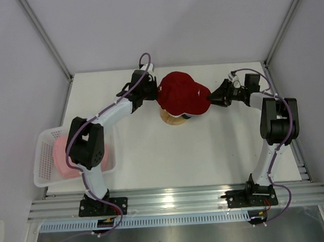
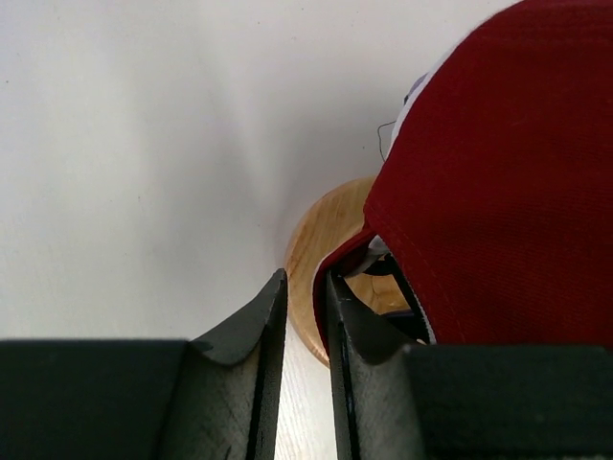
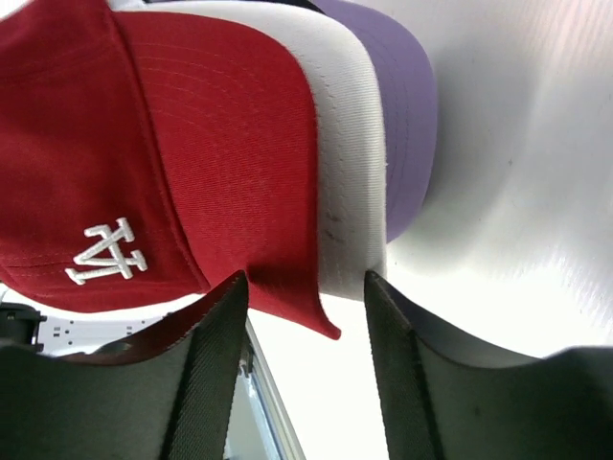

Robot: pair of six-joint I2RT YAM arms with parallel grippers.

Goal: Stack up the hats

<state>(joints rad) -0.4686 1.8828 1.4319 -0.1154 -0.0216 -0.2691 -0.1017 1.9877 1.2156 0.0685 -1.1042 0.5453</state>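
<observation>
The only writing I can read is a white stitched NY monogram on the red cap (image 1: 181,92), which sits on top of the wooden stand (image 1: 171,119). Under its brim show the brims of a white cap (image 3: 345,144) and, lowest, a lavender cap (image 3: 410,105). Their crowns are hidden, and so is all of the stand but a crescent of its base. The right gripper (image 3: 305,278) hangs at the brim side of the stand with its jaws well apart. The tip of the red brim pokes between them, touching neither finger as far as I can see. The left gripper (image 2: 306,276) is at the opposite, back side of the stand, jaws nearly together with a slit of table (image 1: 153,149) showing through. The cap's rear edge lies against one finger, but nothing looks pinched. Well away from the stand, on the left arm's side, a white mesh basket (image 1: 41,150) holds a pink cap (image 1: 64,157), partly covered by the arm and too blurred to show any logo.
</observation>
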